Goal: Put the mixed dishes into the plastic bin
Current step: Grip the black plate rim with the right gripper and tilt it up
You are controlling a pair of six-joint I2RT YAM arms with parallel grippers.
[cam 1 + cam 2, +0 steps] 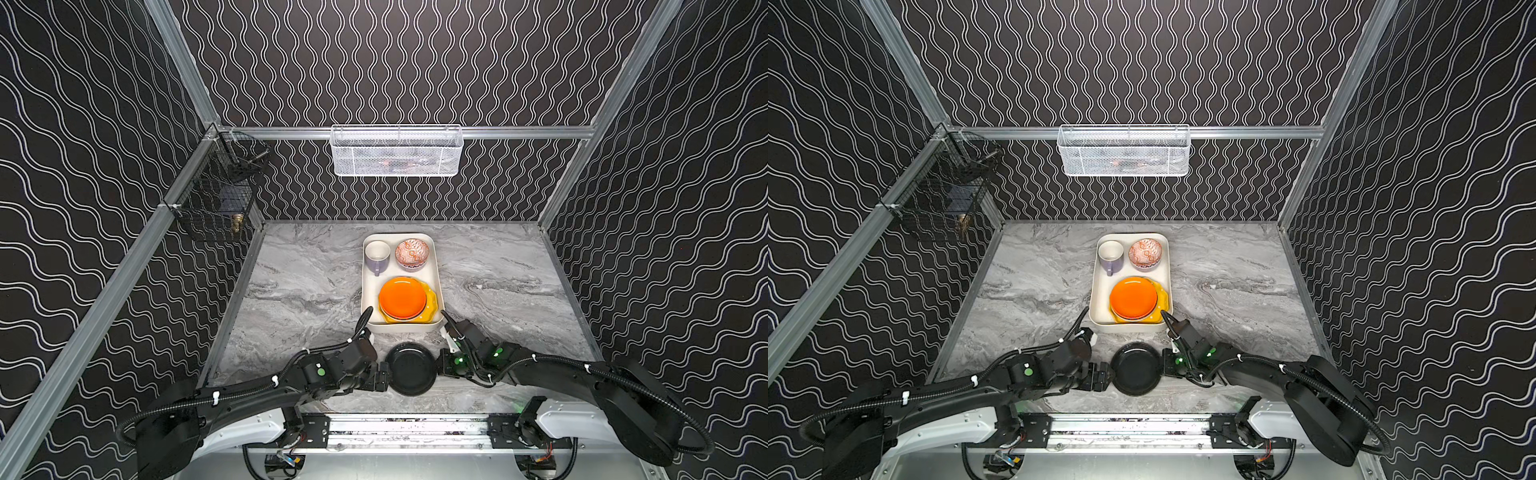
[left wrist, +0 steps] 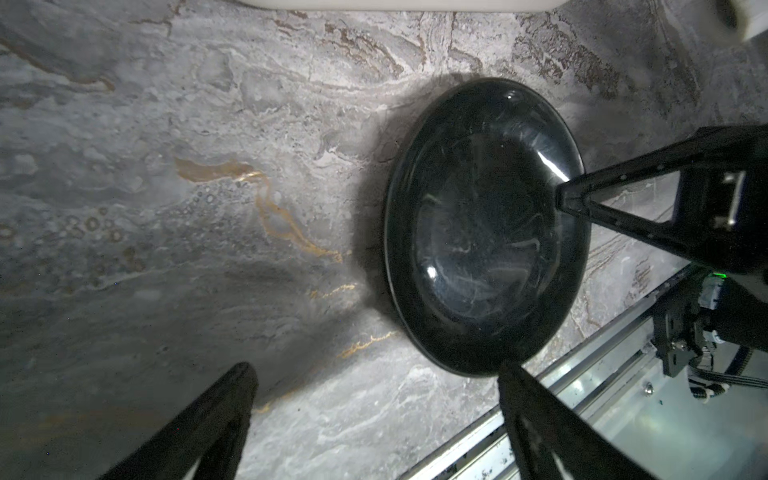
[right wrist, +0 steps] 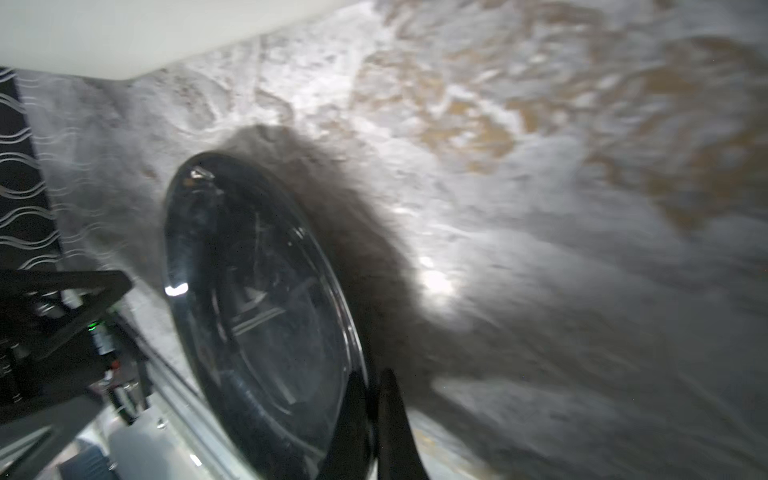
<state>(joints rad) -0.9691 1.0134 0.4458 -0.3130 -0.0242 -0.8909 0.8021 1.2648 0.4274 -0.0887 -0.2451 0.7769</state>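
Already in the bin: the lavender mug [image 1: 377, 253] and the lilac bowl [image 1: 412, 252] are stood at the far end of the plastic bin [image 1: 365, 299]. The orange plate [image 1: 402, 297] is stacked over the yellow scalloped plate [image 1: 432, 309] at the near end, and anything between them is hidden.
Left outside: the black plate [image 1: 411, 368] is found on the marble table [image 1: 299, 291], just in front of the bin's near wall, between the two grippers.
Right gripper [image 1: 437, 365]: its jaws are clamped together on the plate's rim, on the side nearest that arm. The thin rim is judged to be the only part a narrow pinch can take.
Left gripper [image 1: 384, 374]: its jaws are spread wide and nothing is held. It is placed just beside the opposite rim, probably as a stop against sliding.
Plate attitude: the plate is judged to be tipped up off the table, from the dark shadow thrown beneath it.
Top views: the whole layout of bin, stack and both arms is given, but the fingertips are lost against the black plate.
Left wrist view: the pinch on the rim is shown plainly. The left gripper's own fingers [image 2: 216, 415] are seen well apart, one tip at the plate's edge.
Right wrist view: the clamping fingers [image 3: 395, 436] are seen close together over the rim. The picture is blurred, so finer contact cannot be told.
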